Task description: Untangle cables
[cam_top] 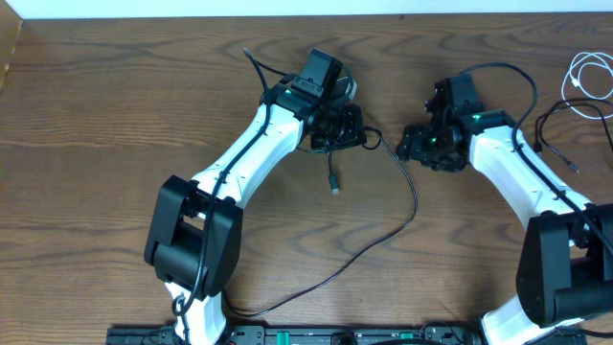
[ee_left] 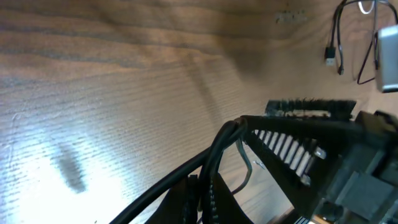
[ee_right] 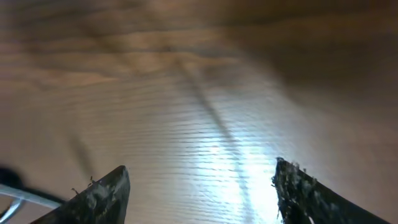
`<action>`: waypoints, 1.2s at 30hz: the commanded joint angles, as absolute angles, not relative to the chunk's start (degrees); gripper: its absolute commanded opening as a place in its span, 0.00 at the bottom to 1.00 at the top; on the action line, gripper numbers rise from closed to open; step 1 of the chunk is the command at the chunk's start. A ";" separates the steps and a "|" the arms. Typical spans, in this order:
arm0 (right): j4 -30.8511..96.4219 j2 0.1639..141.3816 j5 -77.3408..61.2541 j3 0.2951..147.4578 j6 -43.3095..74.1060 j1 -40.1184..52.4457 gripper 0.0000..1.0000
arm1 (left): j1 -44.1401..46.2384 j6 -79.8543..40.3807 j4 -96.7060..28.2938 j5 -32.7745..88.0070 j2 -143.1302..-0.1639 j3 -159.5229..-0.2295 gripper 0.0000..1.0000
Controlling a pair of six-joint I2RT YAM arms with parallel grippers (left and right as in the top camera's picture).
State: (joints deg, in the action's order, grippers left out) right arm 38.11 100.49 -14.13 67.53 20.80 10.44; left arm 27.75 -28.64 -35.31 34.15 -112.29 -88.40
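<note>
A thin black cable [cam_top: 414,203] runs from my left gripper [cam_top: 337,129] in a long curve down to the table's front edge. A short end with a small plug [cam_top: 334,185] hangs just below that gripper. In the left wrist view the left gripper [ee_left: 202,185] is shut on the black cable [ee_left: 217,148], which loops up out of the jaws. My right gripper [cam_top: 406,144] stands open a little right of the left one, facing it. In the right wrist view the right gripper [ee_right: 199,186] has only bare wood between its fingers.
A coiled white cable [cam_top: 589,79] and another thin black cable [cam_top: 554,136] lie at the far right, beyond the right arm. The right arm's body [ee_left: 351,165] is close beside the left gripper. The wooden table [cam_top: 115,115] ends at a white edge along the back.
</note>
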 commanded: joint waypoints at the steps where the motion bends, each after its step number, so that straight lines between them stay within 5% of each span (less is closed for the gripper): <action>1: 37.91 98.21 -24.64 70.02 8.43 9.45 0.71 | 27.68 -28.23 -37.30 33.82 -112.33 -88.99 0.07; 11: 38.57 96.38 -31.53 72.23 -1.80 11.33 0.71 | 27.68 -28.45 -40.03 37.30 -112.33 -89.01 0.07; 24: 37.89 105.38 -19.62 71.88 22.31 14.41 0.73 | 27.68 -30.74 -40.05 38.39 -112.33 -89.01 0.07; 36: 46.28 106.85 -7.51 71.88 24.40 11.33 0.72 | 23.31 -30.70 -40.05 39.86 -112.27 -89.01 0.08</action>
